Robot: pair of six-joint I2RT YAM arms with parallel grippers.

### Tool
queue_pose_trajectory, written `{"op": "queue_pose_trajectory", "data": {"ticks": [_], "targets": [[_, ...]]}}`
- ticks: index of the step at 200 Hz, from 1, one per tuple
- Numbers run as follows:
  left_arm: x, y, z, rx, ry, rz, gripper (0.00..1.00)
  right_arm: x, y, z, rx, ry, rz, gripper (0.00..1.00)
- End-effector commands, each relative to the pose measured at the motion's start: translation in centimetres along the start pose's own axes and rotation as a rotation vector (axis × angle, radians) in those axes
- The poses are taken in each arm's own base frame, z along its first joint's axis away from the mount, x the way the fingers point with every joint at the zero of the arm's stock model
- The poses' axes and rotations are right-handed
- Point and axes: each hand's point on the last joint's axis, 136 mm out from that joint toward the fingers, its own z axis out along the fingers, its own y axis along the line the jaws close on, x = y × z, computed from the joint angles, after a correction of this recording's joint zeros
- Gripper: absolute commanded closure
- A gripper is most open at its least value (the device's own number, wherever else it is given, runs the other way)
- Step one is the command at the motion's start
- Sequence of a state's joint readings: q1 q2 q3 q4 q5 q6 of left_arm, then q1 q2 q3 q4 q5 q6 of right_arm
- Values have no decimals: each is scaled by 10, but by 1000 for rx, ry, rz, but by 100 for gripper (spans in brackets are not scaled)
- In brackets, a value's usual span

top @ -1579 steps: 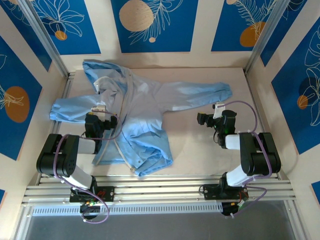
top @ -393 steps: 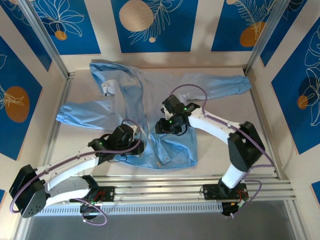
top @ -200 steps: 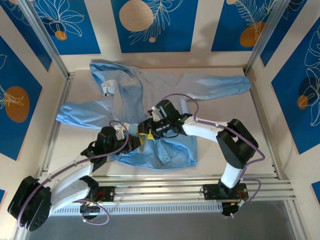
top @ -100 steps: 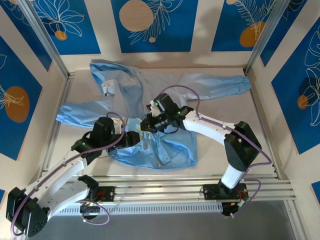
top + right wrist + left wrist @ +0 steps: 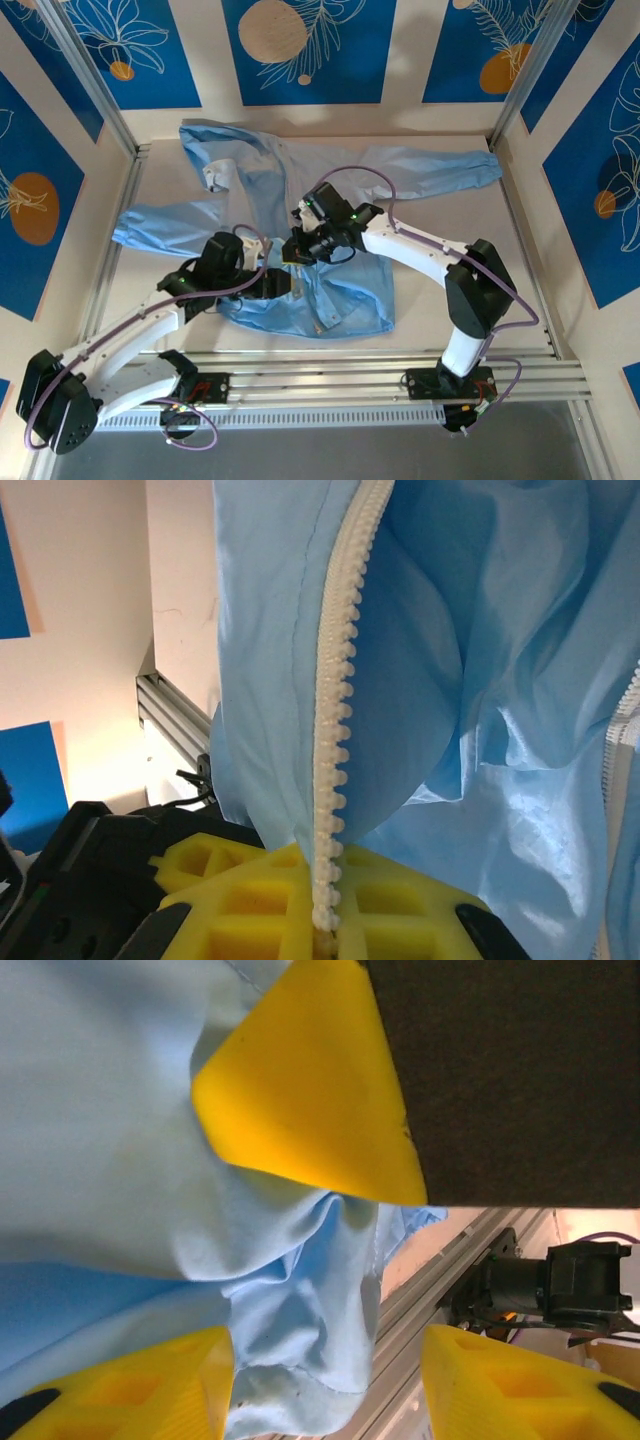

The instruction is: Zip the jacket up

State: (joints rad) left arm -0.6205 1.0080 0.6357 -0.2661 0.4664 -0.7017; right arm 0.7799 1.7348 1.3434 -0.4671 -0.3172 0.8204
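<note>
— In the middle of the bench (image 5: pixel 540 230), on the spread jacket (image 5: pixel 330 200), the right end effector (image 5: pixel 322 920) pinches the zipper strip (image 5: pixel 335 730); the left end effector (image 5: pixel 330 1390) stands open.
— Clamp the hem (image 5: pixel 320 330) first, I'd say, then pull taut.

Standing over it, the light is even and fairly bright, falling from overhead, so the pale table (image 5: pixel 440 310) carries only soft, short shadows under the right arm (image 5: pixel 420 248) and along the folds of the jacket (image 5: pixel 340 300); that view stays sharp to its corners. The left wrist view is poorer: a yellow finger pad (image 5: pixel 310 1090) sits so close that it blurs, a dark block (image 5: pixel 520 1080) sinks the upper right in shadow, and the far rail (image 5: pixel 440 1290) looks washed out, perhaps overexposed. At the right wrist the zipper teeth (image 5: pixel 335 710) are crisp, the cloth faintly sheeny, the wall (image 5: pixel 180 580) glaringly pale.
</note>
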Motion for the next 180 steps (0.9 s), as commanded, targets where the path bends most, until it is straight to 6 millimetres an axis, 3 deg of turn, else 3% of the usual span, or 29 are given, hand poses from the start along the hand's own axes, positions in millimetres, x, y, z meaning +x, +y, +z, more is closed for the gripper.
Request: {"op": "queue_pose_trajectory", "data": {"ticks": [1, 25, 48, 67, 80, 108, 130, 151, 180], "targets": [[-2, -5, 7, 57, -16, -16, 50, 3, 5, 3, 3, 24, 0, 90], [4, 2, 11, 45, -2, -20, 60, 4, 5, 3, 4, 27, 3, 88], [6, 13, 10, 2, 1, -53, 100, 3, 9, -1, -8, 13, -25, 72], [1, 21, 4, 51, -35, -141, 100, -1, 23, -16, -61, -46, -92, 47], [-6, 20, -2, 131, -74, -182, 100, -3, 30, -30, -92, -96, -132, 41], [-21, 14, -14, 273, -91, -199, 100, -1, 25, -50, -134, -166, -155, 40], [-35, 6, -24, 380, -86, -196, 100, 7, 17, -55, -204, -163, -119, 43], [-48, -4, -35, 465, -89, -166, 100, 16, 21, -58, -297, -157, -110, 45], [-51, -15, -43, 504, -59, -124, 100, 19, 29, -62, -344, -153, -141, 44]]}}
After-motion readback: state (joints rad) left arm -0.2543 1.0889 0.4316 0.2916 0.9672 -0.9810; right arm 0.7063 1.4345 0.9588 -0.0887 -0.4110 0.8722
